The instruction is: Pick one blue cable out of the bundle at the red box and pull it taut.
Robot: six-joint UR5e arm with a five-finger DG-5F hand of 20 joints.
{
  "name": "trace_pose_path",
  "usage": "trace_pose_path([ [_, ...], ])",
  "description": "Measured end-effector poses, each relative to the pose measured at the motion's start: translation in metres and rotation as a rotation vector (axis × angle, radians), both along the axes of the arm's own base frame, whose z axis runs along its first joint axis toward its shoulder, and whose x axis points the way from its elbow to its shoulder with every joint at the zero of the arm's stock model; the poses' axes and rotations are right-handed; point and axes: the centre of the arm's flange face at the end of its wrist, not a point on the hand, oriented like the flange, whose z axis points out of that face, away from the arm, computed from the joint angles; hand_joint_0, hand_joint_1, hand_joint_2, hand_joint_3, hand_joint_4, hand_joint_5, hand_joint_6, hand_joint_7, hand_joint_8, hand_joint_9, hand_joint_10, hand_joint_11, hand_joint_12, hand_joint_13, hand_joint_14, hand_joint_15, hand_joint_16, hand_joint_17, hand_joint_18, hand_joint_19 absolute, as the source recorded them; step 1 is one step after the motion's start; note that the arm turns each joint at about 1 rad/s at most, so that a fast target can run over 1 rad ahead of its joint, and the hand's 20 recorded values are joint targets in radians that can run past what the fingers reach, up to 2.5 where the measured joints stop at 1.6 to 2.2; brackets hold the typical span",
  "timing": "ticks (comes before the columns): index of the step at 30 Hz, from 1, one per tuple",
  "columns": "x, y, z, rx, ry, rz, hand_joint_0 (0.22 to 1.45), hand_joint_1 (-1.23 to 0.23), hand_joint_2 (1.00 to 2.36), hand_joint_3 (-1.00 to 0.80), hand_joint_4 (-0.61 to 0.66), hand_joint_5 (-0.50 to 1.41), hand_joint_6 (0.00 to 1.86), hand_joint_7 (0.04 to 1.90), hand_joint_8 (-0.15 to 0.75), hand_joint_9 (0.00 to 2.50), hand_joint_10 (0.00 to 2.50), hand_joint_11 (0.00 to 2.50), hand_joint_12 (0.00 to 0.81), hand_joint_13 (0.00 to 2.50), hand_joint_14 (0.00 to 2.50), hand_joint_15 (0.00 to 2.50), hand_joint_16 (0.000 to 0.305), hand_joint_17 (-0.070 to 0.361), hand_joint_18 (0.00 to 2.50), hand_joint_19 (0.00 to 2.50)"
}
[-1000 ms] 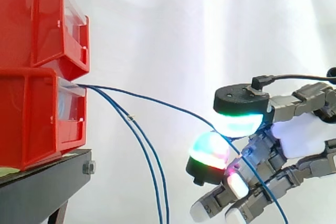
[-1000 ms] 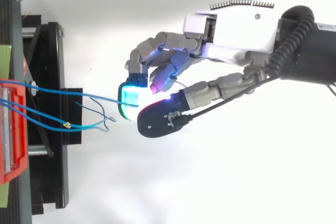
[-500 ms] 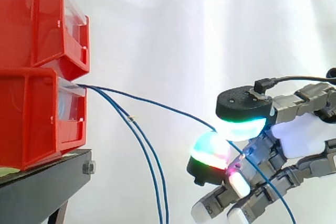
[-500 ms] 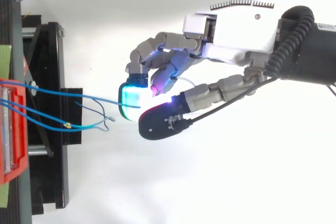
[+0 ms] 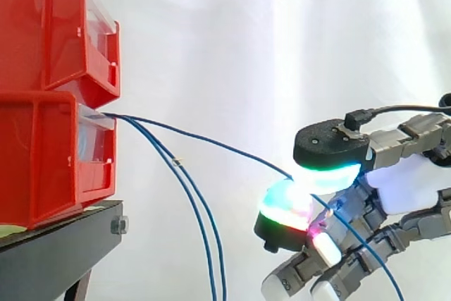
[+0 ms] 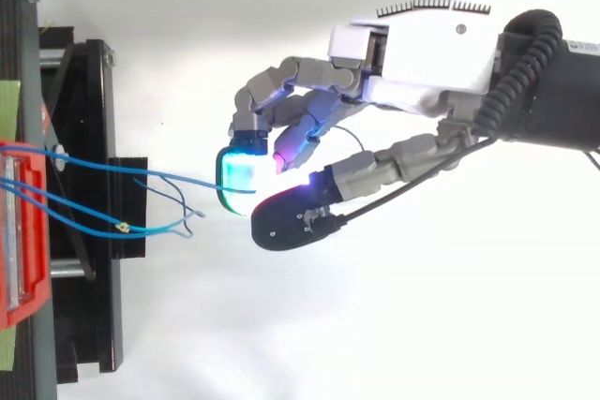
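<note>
The hand [image 6: 422, 53] pinches one blue cable [image 5: 225, 149] between two glowing pads [image 5: 285, 206], though the glow hides the exact contact. The cable sags slightly from the lower red bin [image 5: 42, 153] at the black stand's [image 5: 56, 244] edge. The other cables [image 5: 176, 163] hang cut off below.

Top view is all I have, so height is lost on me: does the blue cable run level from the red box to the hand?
Observer: No. The blue cable slopes down from the lower red box to the hand, which pinches it.
Operator: Taut yet?
Observer: Nearly; it bows slightly along the way.
Operator: What else leaves the box?
Observer: Two other cables hang steeply down, slack.
</note>
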Motion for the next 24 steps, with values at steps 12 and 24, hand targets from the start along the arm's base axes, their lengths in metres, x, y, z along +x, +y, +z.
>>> trace_pose_path([
  [12, -0.0003, -0.0001, -0.0002, 0.001, 0.002, 0.000, 0.51, -0.71, 1.00, -0.46, 0.12, -0.07, 0.79, 1.07, 0.298, 0.90, 0.01, 0.54, 0.351, 0.34, 0.00, 0.11, 0.051, 0.115, 0.49, 0.30],
  [24, -0.0002, 0.0001, -0.0004, 0.001, 0.002, 0.000, 0.57, -0.59, 1.02, -0.28, 0.09, -0.05, 0.74, 1.13, 0.277, 0.88, 0.01, 0.51, 0.332, 0.32, 0.01, 0.11, 0.047, 0.107, 0.46, 0.32],
])
